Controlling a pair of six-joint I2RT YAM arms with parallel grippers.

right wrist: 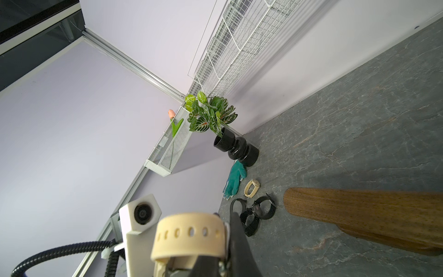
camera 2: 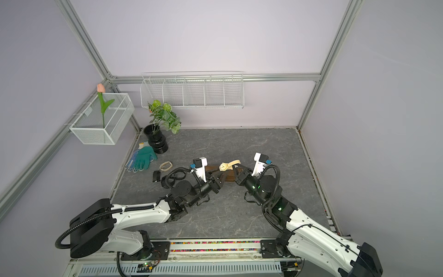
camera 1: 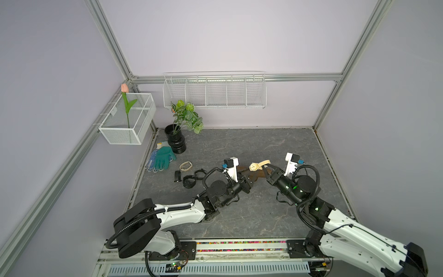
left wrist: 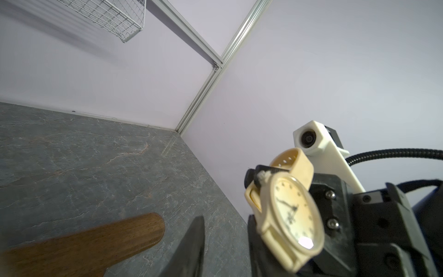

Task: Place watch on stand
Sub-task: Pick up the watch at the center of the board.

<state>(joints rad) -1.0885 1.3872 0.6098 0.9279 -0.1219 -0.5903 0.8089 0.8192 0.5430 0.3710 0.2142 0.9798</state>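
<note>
Your right gripper (camera 1: pixel 265 168) is closed on the strap of the cream watch (camera 1: pixel 254 166) and holds it close to the wooden stand (right wrist: pixel 359 211), not on it, near the centre of both top views. Your left gripper (camera 1: pixel 248 182) is partly open and empty.

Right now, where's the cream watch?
In both top views the cream round-faced wristwatch hangs in the right claw, over the brown wooden bar stand, mid-table.
</note>
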